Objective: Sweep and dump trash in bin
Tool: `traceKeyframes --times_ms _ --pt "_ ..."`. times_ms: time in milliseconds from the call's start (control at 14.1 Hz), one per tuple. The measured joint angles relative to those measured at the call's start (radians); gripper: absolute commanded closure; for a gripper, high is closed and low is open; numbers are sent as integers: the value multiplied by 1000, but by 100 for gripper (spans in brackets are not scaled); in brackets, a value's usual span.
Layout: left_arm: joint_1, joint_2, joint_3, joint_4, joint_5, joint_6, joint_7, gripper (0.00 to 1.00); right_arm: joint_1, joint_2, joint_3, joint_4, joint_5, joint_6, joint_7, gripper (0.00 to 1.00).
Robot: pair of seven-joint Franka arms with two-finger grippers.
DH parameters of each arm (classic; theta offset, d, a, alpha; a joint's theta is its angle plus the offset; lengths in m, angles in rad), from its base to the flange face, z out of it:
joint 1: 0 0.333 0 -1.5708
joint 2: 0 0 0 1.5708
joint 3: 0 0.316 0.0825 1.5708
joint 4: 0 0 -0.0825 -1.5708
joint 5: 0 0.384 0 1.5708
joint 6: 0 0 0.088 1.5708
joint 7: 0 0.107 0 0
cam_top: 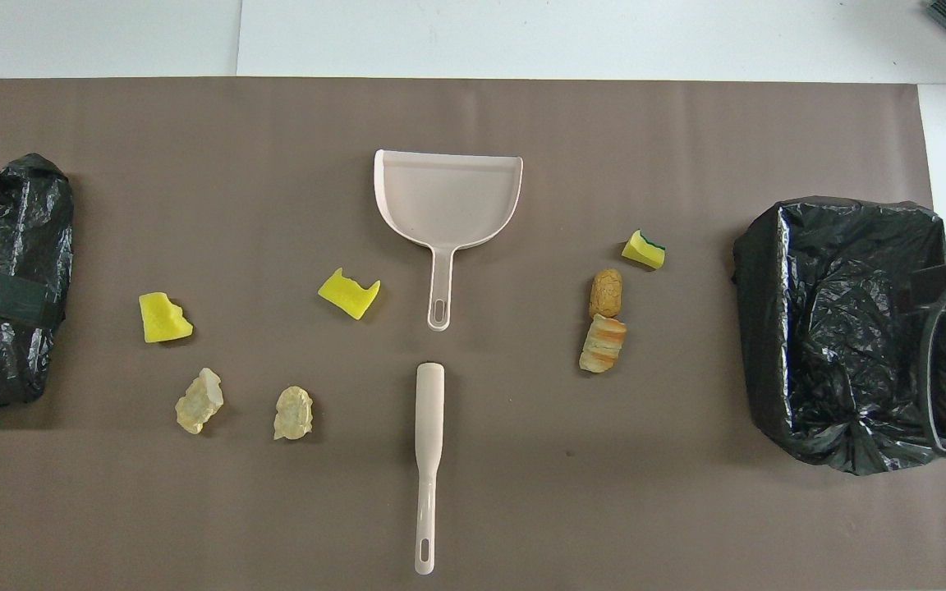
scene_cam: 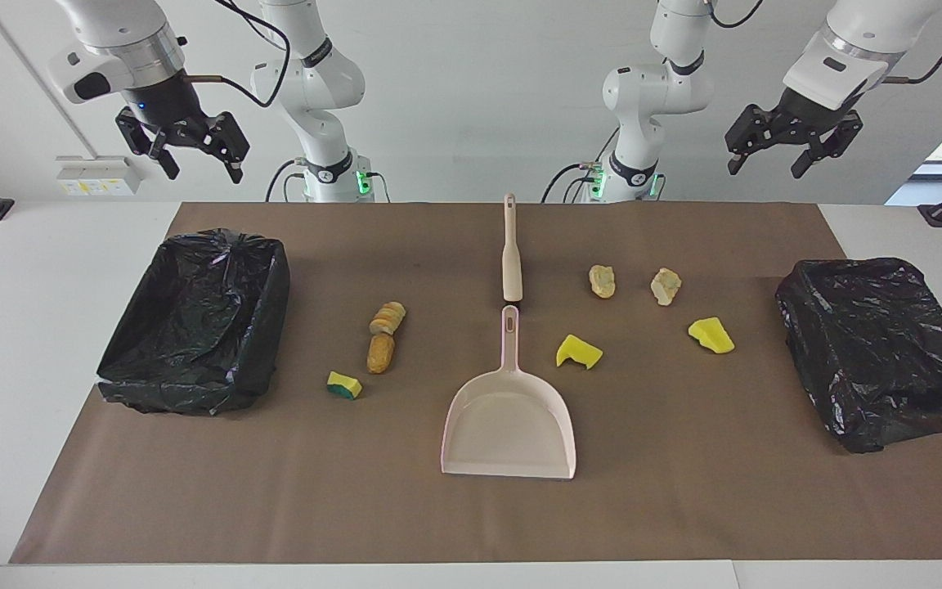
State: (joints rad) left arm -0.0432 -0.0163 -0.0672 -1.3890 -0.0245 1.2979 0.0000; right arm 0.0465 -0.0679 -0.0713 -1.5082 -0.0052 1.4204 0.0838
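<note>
Seven bits of trash lie on the brown mat. There are yellow sponge chunks [scene_cam: 579, 352] [scene_cam: 710, 335], a green-backed one [scene_cam: 344, 385], two beige lumps [scene_cam: 602, 281] [scene_cam: 666, 286] and two bread-like pieces [scene_cam: 388, 317] [scene_cam: 380, 352]. The beige dustpan [scene_cam: 509, 425] lies mid-table, handle toward the robots. The beige hand brush [scene_cam: 511, 249] lies in line with it, nearer to the robots. My right gripper [scene_cam: 203, 172] is open and hangs high over the bin [scene_cam: 266, 327] at the right arm's end. My left gripper [scene_cam: 765, 170] is open and hangs high over the left arm's end.
A second black-bagged bin [scene_cam: 888, 352] sits at the left arm's end of the mat. The mat [scene_cam: 684, 491] is bare past the dustpan toward the table's edge. White table surface borders the mat at both ends.
</note>
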Motion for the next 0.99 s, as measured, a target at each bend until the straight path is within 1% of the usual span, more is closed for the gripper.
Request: traceKeyframes --times_ms 779,921,991 --pt "-2 0 -20 0 -2 8 2 0 -5 -2 -8 -11 0 1 0 0" --pt "-16 -6 -35 -14 -2 38 2 0 -5 -2 -8 -12 0 1 0 0" --pt "-33 -17 -39 -38 -2 55 -2 0 -5 -3 -8 -12 0 1 0 0"
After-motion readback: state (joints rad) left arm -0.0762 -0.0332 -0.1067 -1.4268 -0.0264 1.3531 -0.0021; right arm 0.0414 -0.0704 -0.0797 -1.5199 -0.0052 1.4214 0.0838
